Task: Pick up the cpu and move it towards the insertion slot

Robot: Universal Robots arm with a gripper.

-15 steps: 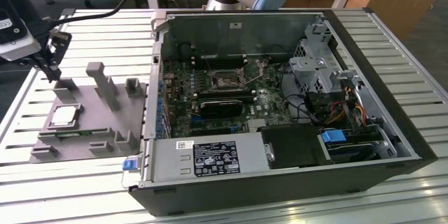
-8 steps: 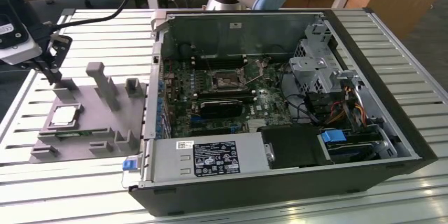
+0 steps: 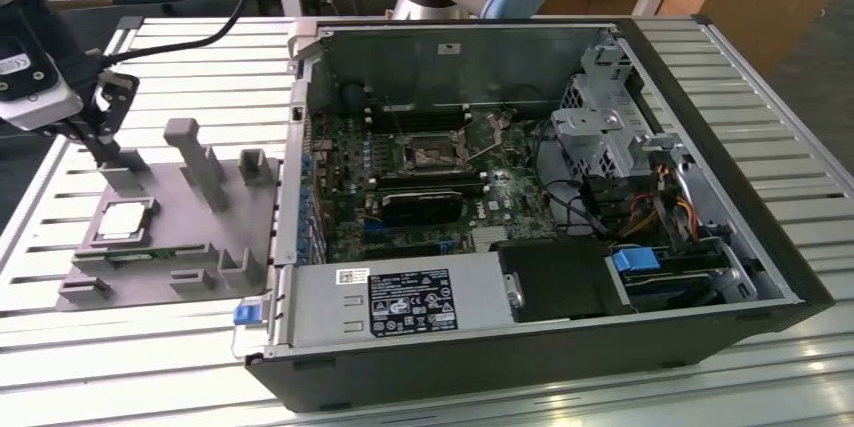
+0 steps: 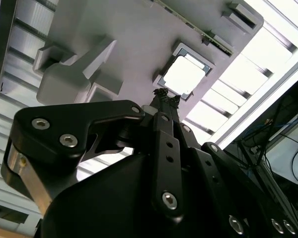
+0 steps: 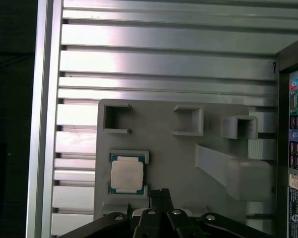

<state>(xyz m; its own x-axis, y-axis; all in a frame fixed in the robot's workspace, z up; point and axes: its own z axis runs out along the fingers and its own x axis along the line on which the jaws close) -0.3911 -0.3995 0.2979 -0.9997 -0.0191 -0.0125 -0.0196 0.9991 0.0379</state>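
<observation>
The cpu [image 3: 120, 219] lies flat in a square recess of the grey plastic tray [image 3: 180, 232], its pale metal top up; it also shows in both wrist views [image 4: 185, 75] [image 5: 126, 176]. My gripper [image 3: 102, 150] hangs above the tray, just beyond the cpu and apart from it. Its two dark fingers are pressed together with nothing between them, as both wrist views show [image 4: 165, 95] [image 5: 161, 194]. The insertion slot [image 3: 430, 152] is the shiny-framed square socket on the motherboard inside the open computer case, well off to the exterior view's right of the gripper.
The tray carries several upright grey blocks [image 3: 200, 162] close to the gripper. The case wall [image 3: 296, 147] stands between tray and motherboard. Inside are a black heatsink [image 3: 416, 209], a drive cage [image 3: 607, 132] and cables. A slatted aluminium table [image 3: 147, 347] lies underneath.
</observation>
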